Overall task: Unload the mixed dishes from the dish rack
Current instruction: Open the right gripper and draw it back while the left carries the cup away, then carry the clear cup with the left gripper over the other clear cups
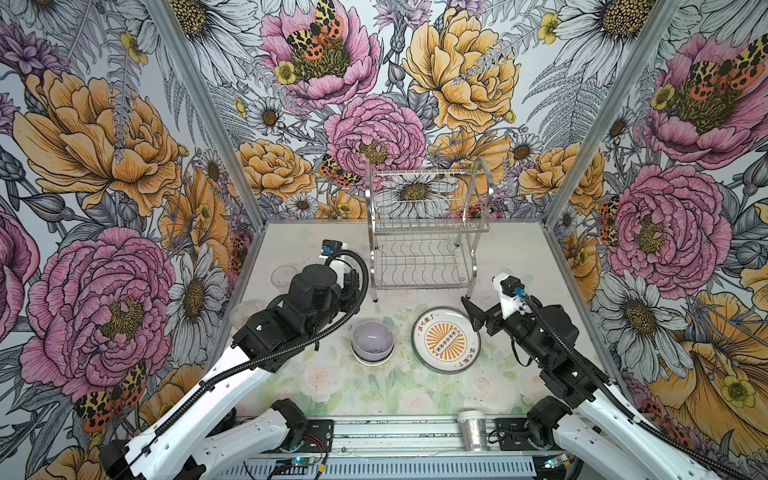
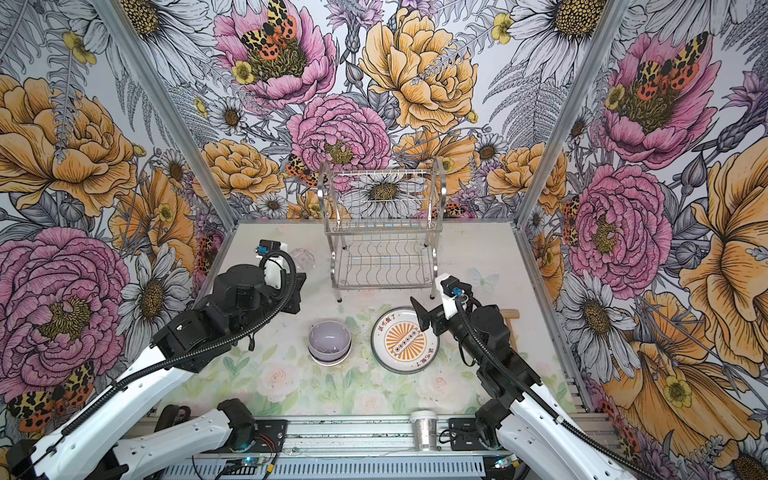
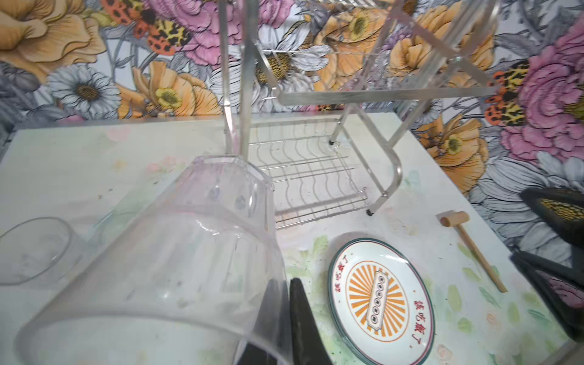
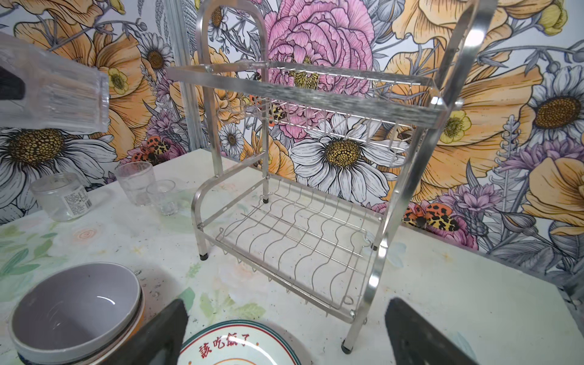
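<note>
The left gripper (image 3: 284,297) is clamped on the wall of a clear glass (image 3: 164,252). It holds the glass tilted above the counter (image 3: 79,158), filling the lower left of the left wrist view. The right gripper (image 4: 286,305) is spread wide with nothing in it, over the upper-right rim of the sunburst plate (image 1: 445,345), which lies lower centre in both top views. Just left of the plate sits the lavender bowl (image 1: 372,340), stacked on other bowls. The dish rack (image 1: 424,232) stands above them at centre frame. Other clear glasses (image 4: 136,183) stand at the left of the right wrist view.
</note>
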{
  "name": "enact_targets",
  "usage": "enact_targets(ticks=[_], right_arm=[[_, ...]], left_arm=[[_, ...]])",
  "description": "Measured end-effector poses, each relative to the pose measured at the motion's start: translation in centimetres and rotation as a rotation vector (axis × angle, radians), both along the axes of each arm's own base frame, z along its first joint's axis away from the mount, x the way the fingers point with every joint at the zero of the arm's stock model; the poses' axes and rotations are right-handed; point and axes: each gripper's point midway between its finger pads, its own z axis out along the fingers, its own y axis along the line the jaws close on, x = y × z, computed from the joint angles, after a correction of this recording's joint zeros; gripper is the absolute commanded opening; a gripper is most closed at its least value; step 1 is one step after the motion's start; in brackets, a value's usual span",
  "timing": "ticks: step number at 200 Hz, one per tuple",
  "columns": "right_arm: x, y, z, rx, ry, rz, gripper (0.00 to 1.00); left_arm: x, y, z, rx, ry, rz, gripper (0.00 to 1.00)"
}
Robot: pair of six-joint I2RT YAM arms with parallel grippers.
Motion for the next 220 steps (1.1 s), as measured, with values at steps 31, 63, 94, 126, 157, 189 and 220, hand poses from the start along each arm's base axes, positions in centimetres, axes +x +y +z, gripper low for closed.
enact_targets(ticks=[31, 63, 94, 126, 157, 189, 220], right_arm=[[-0.2, 1.5, -0.2, 0.001, 0.009, 0.082, 1.00], [-0.1, 3.3, -0.7, -0.012, 0.052, 0.155, 1.00], [-0.2, 3.9, -0.8, -0.012, 0.060, 0.183, 1.00], [0.0, 4.1, -0.6, -0.008, 0.050, 0.184, 1.00], [0.1, 4.0, -0.3, -0.001, 0.037, 0.178, 1.00], [0.0, 3.7, 0.2, 0.005, 0.020, 0.167, 1.00], [-0.2, 3.4, 0.8, 0.013, 0.000, 0.155, 1.00]], left_arm=[[1.7, 2.8, -1.4, 0.023, 0.125, 0.064, 0.00], [3.6, 3.2, -3.3, 0.059, 0.252, 0.050, 0.00], [5.8, 3.5, -6.1, 0.083, 0.378, 0.049, 0.00], [8.7, 4.1, -8.2, 0.092, 0.467, 0.082, 0.00], [11.6, 3.5, -9.1, 0.074, 0.510, 0.092, 0.00], [13.7, 2.7, -11.3, 0.035, 0.585, 0.123, 0.00], [14.9, 2.3, -13.6, 0.001, 0.656, 0.182, 0.00]])
